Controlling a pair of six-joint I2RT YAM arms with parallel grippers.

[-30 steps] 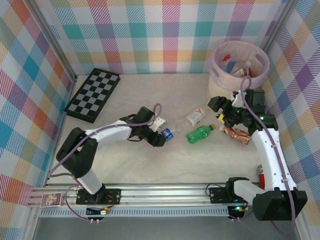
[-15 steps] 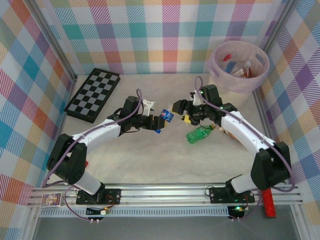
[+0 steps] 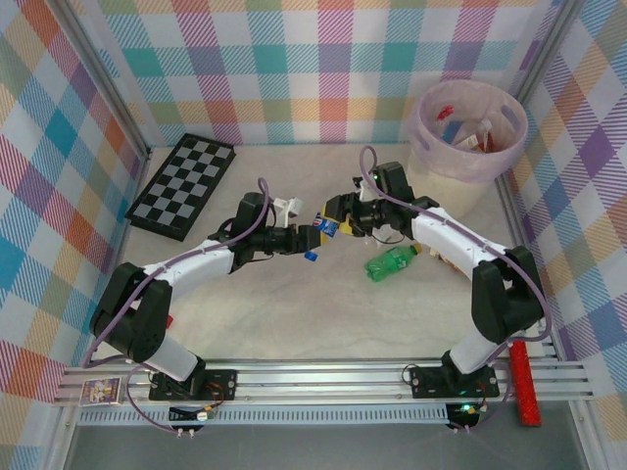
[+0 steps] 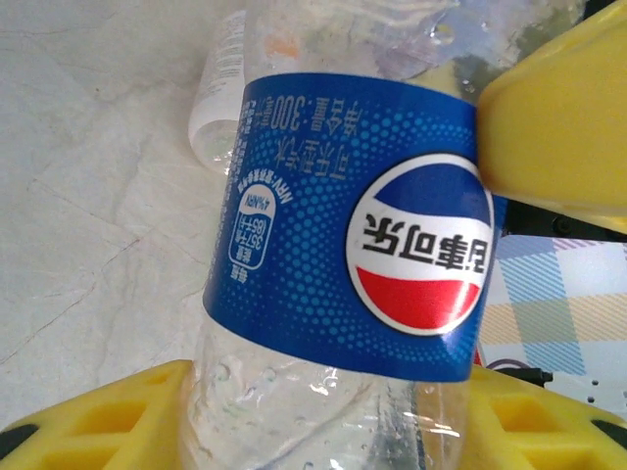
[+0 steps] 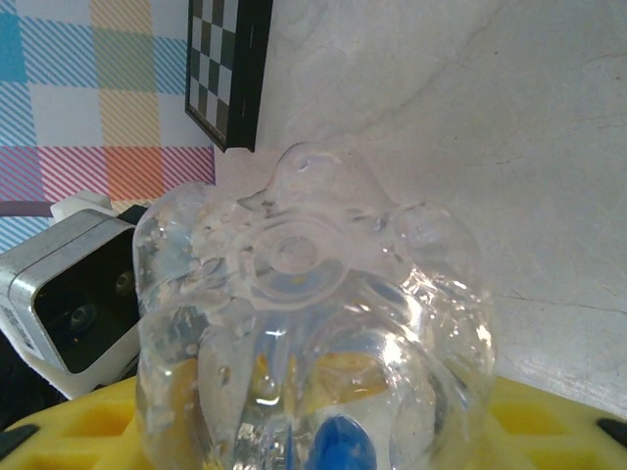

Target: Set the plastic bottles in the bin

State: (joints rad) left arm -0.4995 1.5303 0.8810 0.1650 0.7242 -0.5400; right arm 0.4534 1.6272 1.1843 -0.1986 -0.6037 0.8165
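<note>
Gripping the blue-labelled bottle (image 4: pixel 343 255) with the left fingers (image 4: pixel 98 421), one pad on each side below the label. Pinching the same bottle's clear base with the right fingers (image 5: pixel 558 421), set about half open. Held between both sets of fingers, over the bench (image 3: pixel 294 313). Just right of the right fingers, lying flat, a green bottle (image 3: pixel 392 262). Well beyond the right fingers, in the far right corner, the bin (image 3: pixel 421 132).

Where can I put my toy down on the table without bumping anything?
Bare table lies in front, between the green bottle and the near edge, and at the back between the chessboard and the bin. It's crowded in the middle, where the left hand and right hand meet at the blue-label bottle.
</note>
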